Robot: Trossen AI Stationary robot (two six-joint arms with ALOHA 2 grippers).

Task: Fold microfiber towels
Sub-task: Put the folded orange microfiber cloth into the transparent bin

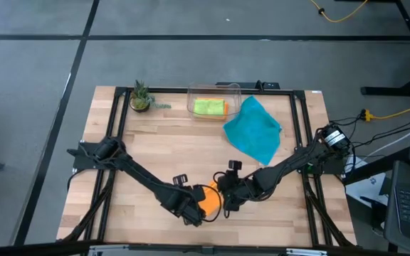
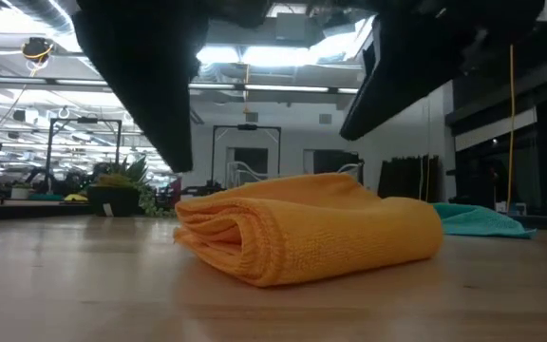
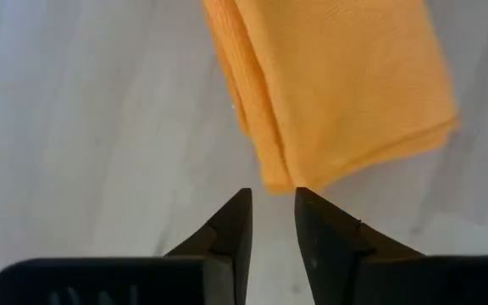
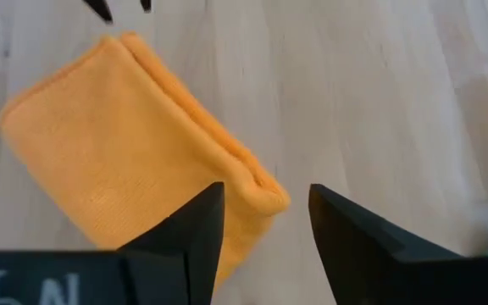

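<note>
Folded orange towel [image 1: 209, 200] lying flat on the wooden table [image 1: 155, 156], low in the high view's centre, squeezed between the two arm tips. Seen in the low view [image 2: 307, 228] as a thick bundle with layered folds facing the camera, resting on the boards with nothing gripping it.

Left gripper [image 1: 193, 211] just beside the towel's lower-left edge; in the left wrist view [image 3: 273, 212] fingers parted by a narrow gap, empty, tips just short of the cloth's corner [image 3: 337, 85]. Right gripper [image 1: 226, 199] at the towel's right edge; in the right wrist view [image 4: 265, 207] fingers set wider apart, clamped on nothing, the folded corner of the orange towel [image 4: 125, 144] sitting by the gap between them.

Clear plastic bin [image 1: 214, 100] at the upper centre of the high view, near the table's far edge, holding a lime green towel [image 1: 208, 107] with an orange towel edge [image 1: 225, 107] showing at its right side. Cannot tell how neatly those two are folded.

Teal towel [image 1: 253, 130] spread loose and rumpled on the table, just below and right of the bin, touching or nearly touching its corner; also at the right of the low view [image 2: 478, 220], behind the orange bundle.

Small potted plant [image 1: 141, 98] at the upper left of the table, left of the bin.
</note>
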